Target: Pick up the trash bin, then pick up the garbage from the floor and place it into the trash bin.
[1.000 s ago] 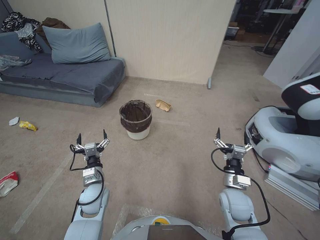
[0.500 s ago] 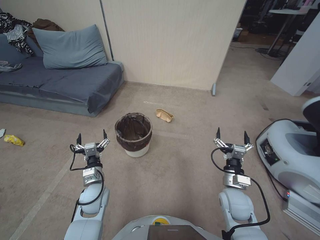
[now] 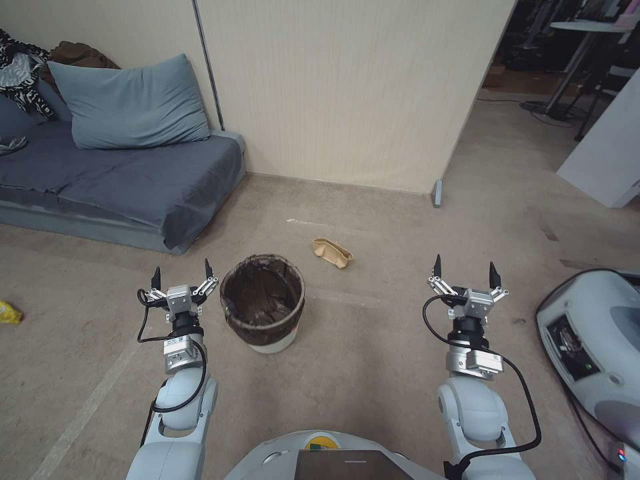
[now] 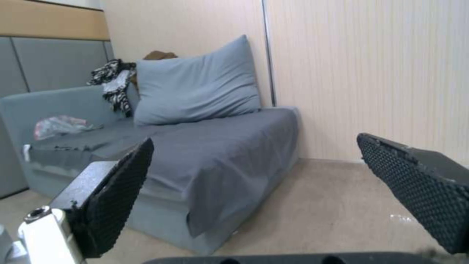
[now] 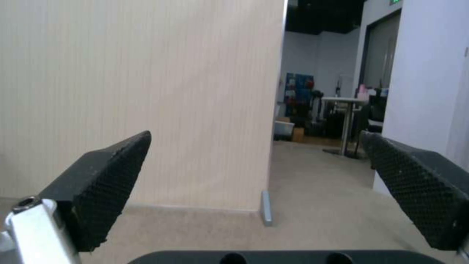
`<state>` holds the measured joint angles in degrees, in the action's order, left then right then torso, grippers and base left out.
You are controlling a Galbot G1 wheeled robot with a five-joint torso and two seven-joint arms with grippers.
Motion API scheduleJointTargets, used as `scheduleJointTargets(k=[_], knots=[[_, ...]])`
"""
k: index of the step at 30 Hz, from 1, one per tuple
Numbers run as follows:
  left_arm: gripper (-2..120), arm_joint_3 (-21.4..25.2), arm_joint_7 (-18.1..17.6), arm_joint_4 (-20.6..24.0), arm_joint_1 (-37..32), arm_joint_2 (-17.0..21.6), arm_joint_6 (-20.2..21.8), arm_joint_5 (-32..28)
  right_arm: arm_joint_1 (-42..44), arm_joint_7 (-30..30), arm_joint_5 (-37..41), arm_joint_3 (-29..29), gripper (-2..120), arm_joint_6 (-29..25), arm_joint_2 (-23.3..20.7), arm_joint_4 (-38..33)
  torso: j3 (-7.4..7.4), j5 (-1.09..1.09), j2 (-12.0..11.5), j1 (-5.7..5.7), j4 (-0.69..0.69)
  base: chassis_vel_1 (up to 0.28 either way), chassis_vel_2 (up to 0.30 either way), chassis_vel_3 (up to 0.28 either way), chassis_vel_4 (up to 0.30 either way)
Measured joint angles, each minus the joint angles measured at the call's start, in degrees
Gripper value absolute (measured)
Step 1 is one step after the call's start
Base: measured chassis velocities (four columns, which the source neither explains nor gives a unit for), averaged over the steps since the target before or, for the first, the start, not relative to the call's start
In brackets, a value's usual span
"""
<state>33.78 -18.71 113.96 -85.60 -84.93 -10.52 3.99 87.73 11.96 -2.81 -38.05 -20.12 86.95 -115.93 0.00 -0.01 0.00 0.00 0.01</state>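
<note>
Both tools are up in front of the robot with nothing in them: the left tool has its fingers spread apart and sits just beside the trash bin, on its left side, while the right tool is also spread wide, out over bare carpet well apart from the bin. My guess is they're held forward and splayed like that so either one can drop onto the bin's rim once the base is lined up, and the left one looks like the obvious candidate since it's nearly level with the rim. Going big to small: the grey sofa runs along the wall on the left with a blue-grey pillow propped at its back, then a beige partition wall straight ahead. The bin stands upright on the carpet between the arms, closer to the left one, its dark liner folded over the rim. Past it lies a tan paper piece, and a yellow wrapper peeks in at the far left edge. So the bin pickup isn't done yet, I'd say.
</note>
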Motion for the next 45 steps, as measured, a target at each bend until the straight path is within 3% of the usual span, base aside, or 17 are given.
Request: scheduleJointTargets(k=[31,38,40,41,42,45], knots=[[100,-0.1,-0.1,0.6,-0.1,0.8,0.1,-0.5,-0.2,0.5,-0.1,0.1,100,-0.8,-0.1,0.9,0.0,0.0,0.0,0.0,-0.01,-0.02,0.019,0.016,-0.018],[100,-1.1,-0.1,1.7,0.6,6.9,5.5,-6.2,-0.4,0.5,0.0,0.2,100,-0.8,-0.4,2.2,0.0,0.0,0.0,0.0,0.0,0.0,0.0,0.0,0.0],[100,-1.8,-0.1,1.8,1.0,10.9,8.9,-9.9,-0.4,0.6,0.1,0.3,100,-0.8,-0.4,2.6,0.0,0.0,0.0,0.0,-0.01,0.0,0.0,0.0,0.0],[100,-1.8,-0.1,1.8,1.0,10.9,8.9,-9.9,-0.4,0.6,0.1,0.3,100,-0.8,-0.4,2.6,0.0,0.0,0.0,0.0,-0.01,0.0,0.0,0.0,0.0],[100,-2.6,-0.2,1.9,1.4,14.1,11.9,-13.5,-0.5,0.7,0.1,0.4,100,-0.8,-0.5,2.9,0.0,-0.01,0.0,0.0,-0.01,0.0,0.0,0.0,0.0],[100,-3.0,-0.3,2.0,1.7,15.7,13.5,-15.7,-0.5,0.7,0.1,0.4,100,-0.8,-0.5,3.1,0.0,0.0,0.0,0.0,-0.02,0.0,0.0,0.0,0.0]])
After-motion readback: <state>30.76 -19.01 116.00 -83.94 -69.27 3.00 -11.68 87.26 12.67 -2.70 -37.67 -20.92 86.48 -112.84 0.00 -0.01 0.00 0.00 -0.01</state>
